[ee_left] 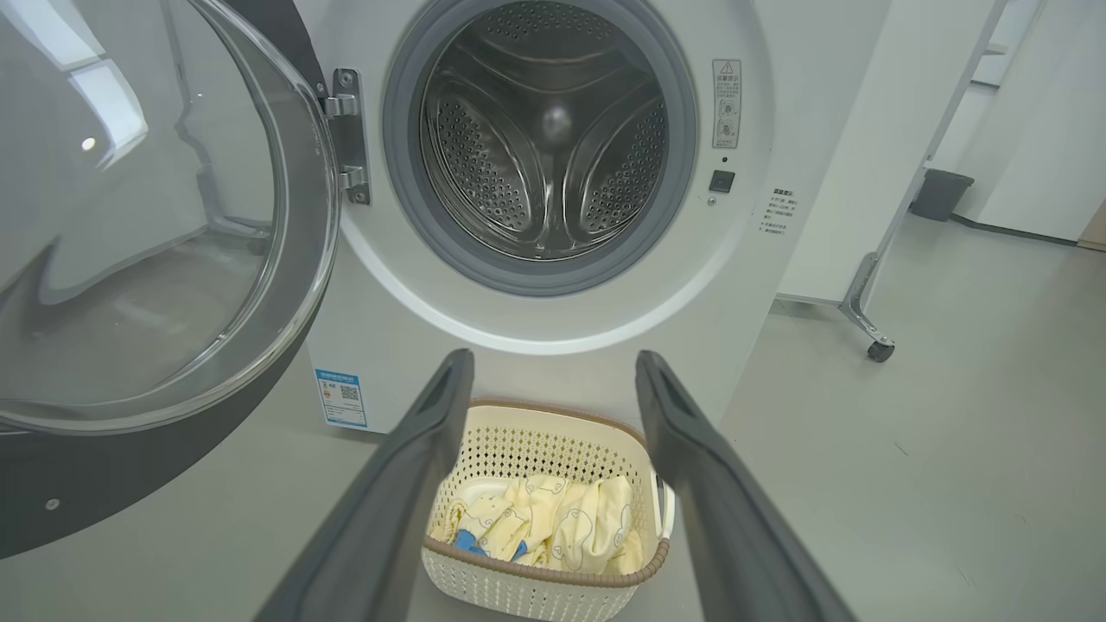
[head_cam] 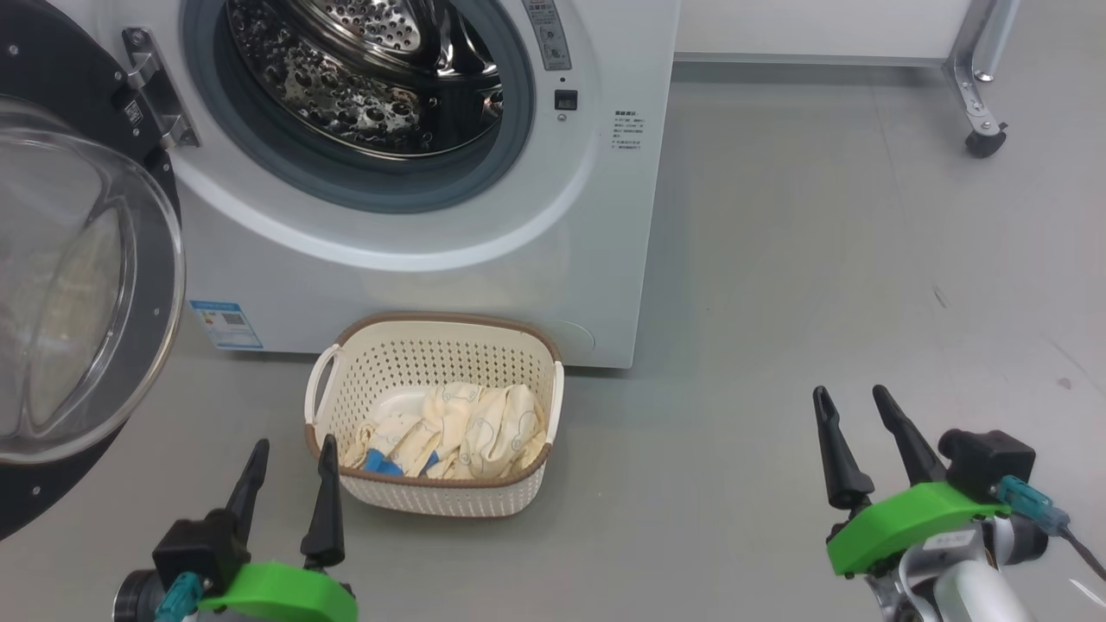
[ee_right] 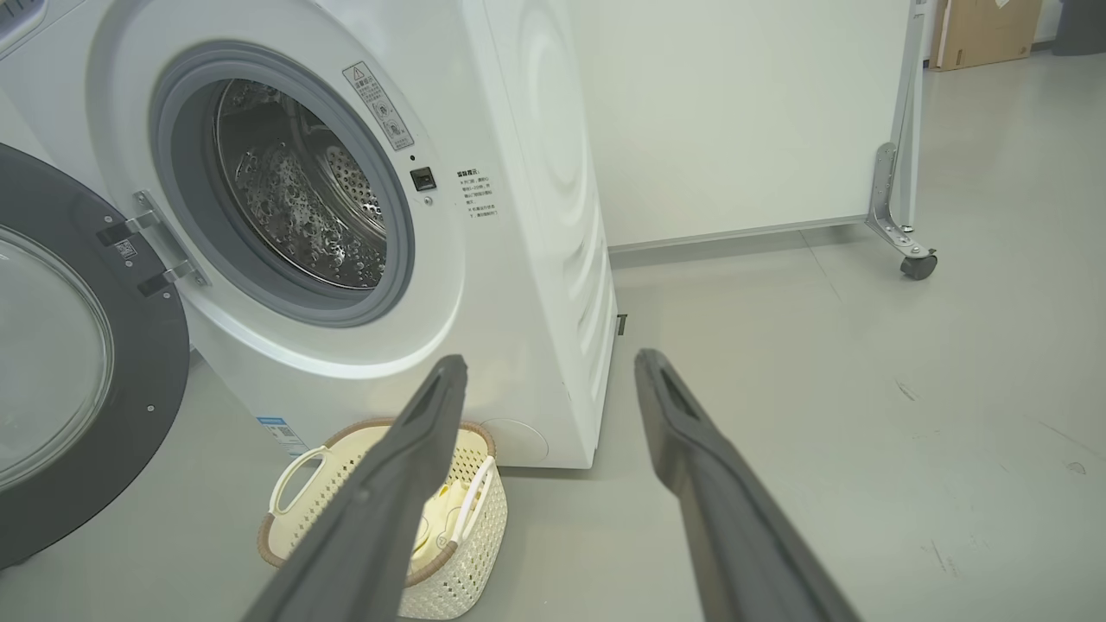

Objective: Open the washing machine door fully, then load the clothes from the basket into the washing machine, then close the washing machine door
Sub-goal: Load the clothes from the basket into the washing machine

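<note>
Pose, left gripper (head_cam: pixel 295 442): low at the near left, just beside the left end of the small cream-white perforated plastic basket (head_cam: pixel 432 505) with brown woven-look rim. Two long dark fingers (ee_left: pixel 406 484) spread apart, aimed far toward the big white front-loading washing machine (head_cam: pixel 415 285), nothing between them.

Pose, right gripper (head_cam: pixel 849 393): low at the near right over bare grey floor (head_cam: pixel 778 302), well apart from the basket. Fingers likewise spread and empty, tips leaning slightly left.

Left green wrist housing cut off by the near edge of the head view.

Location, bundle of cream-yellow soft clothes (head_cam: pixel 458 432) with bear outlines and blue trim: inside the basket, on the floor just before the machine's lower panel. Contact between basket and panel not determinable.

Large round black-rimmed washing machine door (head_cam: pixel 78 294) with bulging clear glass: swung wide to the left, cut off at the left edge. Steel perforated drum (head_cam: pixel 363 69) exposed, upper part out of frame. Panel label print too fine to read. From the right wrist, clothes largely hidden behind one finger.
</note>
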Motion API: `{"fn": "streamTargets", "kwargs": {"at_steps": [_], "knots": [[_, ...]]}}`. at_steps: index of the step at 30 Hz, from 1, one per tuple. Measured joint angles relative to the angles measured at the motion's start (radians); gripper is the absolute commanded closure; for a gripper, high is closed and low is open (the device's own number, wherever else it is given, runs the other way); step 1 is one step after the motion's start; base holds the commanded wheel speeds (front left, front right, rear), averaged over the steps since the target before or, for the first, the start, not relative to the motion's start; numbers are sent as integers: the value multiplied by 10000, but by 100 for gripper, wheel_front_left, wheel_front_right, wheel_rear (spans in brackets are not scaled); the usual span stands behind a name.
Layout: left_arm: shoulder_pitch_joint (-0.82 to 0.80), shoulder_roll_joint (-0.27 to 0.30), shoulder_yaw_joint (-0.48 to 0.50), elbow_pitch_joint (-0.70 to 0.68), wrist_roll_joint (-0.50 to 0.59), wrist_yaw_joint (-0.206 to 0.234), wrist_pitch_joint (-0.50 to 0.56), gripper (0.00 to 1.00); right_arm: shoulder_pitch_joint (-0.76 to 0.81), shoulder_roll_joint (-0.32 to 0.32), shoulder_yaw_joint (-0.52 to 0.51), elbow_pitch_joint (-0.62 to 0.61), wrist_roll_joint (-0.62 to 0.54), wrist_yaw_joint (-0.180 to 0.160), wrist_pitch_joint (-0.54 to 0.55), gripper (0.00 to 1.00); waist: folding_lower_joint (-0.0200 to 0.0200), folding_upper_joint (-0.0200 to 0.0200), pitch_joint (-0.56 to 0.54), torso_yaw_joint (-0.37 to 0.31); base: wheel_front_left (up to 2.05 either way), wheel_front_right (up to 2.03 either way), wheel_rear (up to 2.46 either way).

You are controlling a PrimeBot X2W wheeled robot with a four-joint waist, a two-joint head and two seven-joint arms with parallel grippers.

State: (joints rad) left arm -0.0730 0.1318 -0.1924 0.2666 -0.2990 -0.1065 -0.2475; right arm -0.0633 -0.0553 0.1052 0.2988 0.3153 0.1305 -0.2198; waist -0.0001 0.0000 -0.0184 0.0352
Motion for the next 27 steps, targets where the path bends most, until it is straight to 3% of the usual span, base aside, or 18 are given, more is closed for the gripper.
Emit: {"fn": "streamTargets", "kwargs": {"at_steps": [27], "knots": [[3, -201, 86, 151, -40, -173, 0, 0, -1, 31, 13, 201, 0, 0, -8, 0, 1, 0, -120, 32, 0, 0, 0]]}}
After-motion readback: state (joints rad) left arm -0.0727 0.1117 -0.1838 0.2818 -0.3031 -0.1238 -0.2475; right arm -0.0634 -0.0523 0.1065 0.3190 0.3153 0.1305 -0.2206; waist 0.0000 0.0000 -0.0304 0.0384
